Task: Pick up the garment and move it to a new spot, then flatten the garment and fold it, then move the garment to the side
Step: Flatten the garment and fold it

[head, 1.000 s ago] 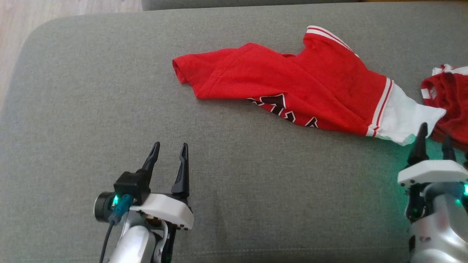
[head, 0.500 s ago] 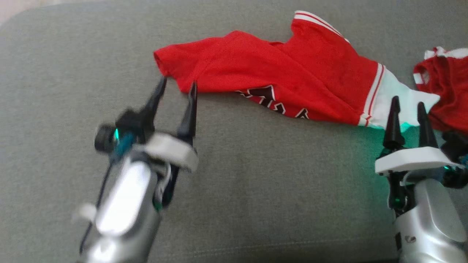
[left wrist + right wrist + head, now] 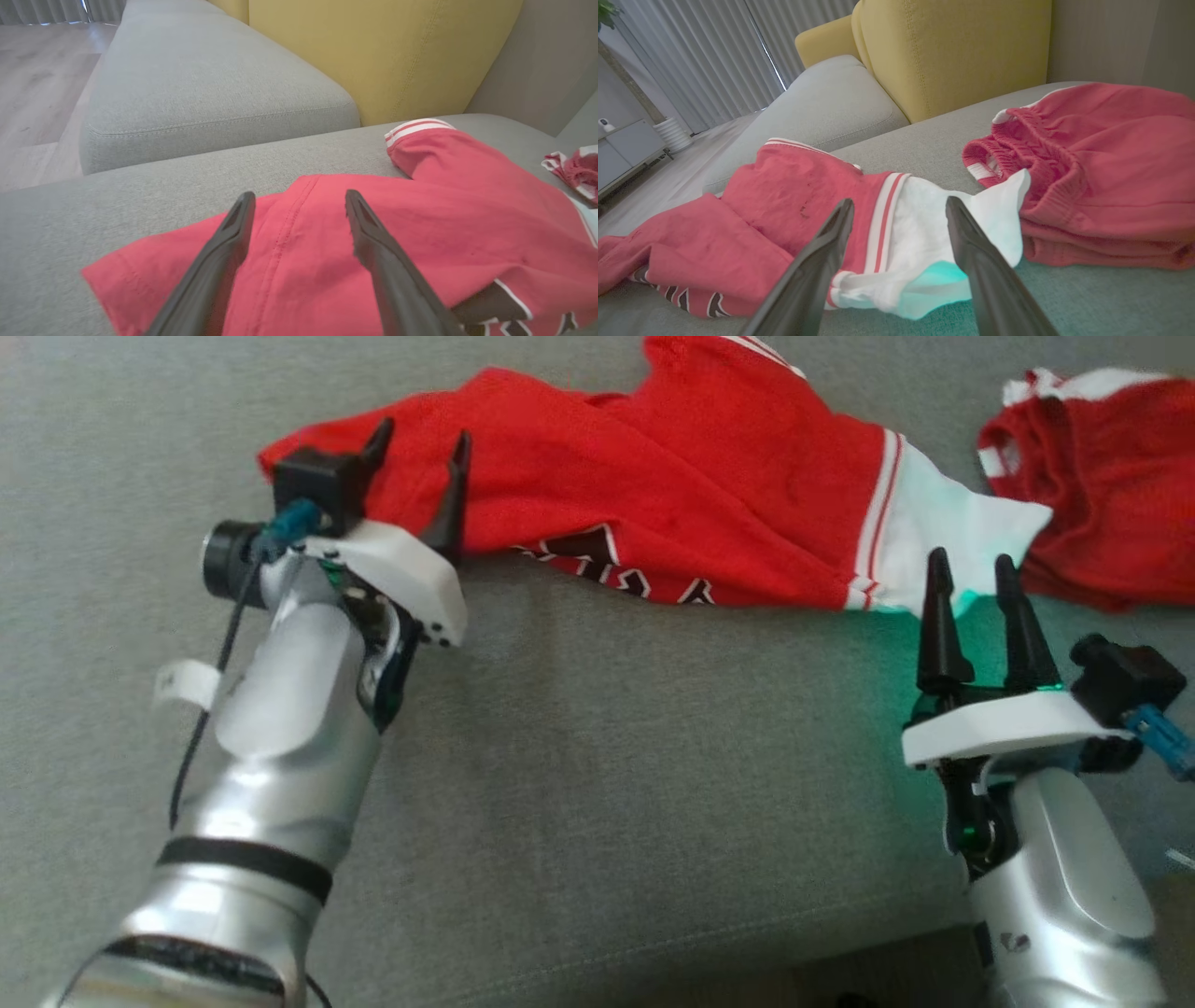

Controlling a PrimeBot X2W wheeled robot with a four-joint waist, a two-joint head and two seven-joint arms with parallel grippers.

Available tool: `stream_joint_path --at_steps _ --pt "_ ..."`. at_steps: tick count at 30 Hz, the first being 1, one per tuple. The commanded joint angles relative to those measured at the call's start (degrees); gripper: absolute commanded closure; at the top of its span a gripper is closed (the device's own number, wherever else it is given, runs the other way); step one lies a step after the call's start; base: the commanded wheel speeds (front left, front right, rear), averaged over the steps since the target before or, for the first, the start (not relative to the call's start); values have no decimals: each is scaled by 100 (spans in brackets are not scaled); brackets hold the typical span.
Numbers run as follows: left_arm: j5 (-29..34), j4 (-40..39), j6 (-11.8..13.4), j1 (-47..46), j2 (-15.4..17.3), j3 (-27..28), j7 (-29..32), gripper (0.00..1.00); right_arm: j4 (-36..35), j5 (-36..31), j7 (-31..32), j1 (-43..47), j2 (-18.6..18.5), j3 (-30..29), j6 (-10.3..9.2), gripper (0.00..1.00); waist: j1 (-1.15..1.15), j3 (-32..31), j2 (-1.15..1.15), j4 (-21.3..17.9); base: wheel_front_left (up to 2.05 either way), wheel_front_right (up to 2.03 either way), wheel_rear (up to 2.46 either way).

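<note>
Grey sofa seat (image 3: 597, 756): sprawled rumpled toward the far edge, a red-and-white shirt (image 3: 700, 495); just beside it, out by the right edge, folded red shorts (image 3: 1102, 476).

A grey fabric sofa seat (image 3: 597, 756) spreads wide, with a second grey cushion (image 3: 205, 88) beyond it and a mustard-yellow backrest (image 3: 383, 51) standing against a plain grey wall (image 3: 1101, 37). Pale wood floor (image 3: 37, 93) runs to tall grey pleated curtains (image 3: 705, 56), near a low grey cabinet (image 3: 621, 154).
</note>
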Motion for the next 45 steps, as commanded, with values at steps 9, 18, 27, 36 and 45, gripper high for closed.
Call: stream_joint_path --at_steps 9,18,27,36,45 --pt "-488 990 -159 -900 180 495 115 0 -529 72 -60 -150 -15 431 37 0 0 347 0 -442 0 0 0" --pt "-648 1685 -346 -1219 149 308 268 0 -547 42 -60 -127 -15 319 37 0 0 402 0 -416 0 0 0" --pt "-664 1655 -410 -1209 108 -214 112 100 -466 73 -60 -150 -15 389 37 0 0 333 0 -294 0 0 0" --pt "-793 1170 -417 -1069 102 -574 -17 100 -288 33 -60 -107 -15 171 37 0 0 167 0 -55 0 0 0" --pt "-348 -930 -367 169 204 -487 -28 100 -159 -124 -60 46 -15 -254 37 0 0 -277 0 573 0 0 0"
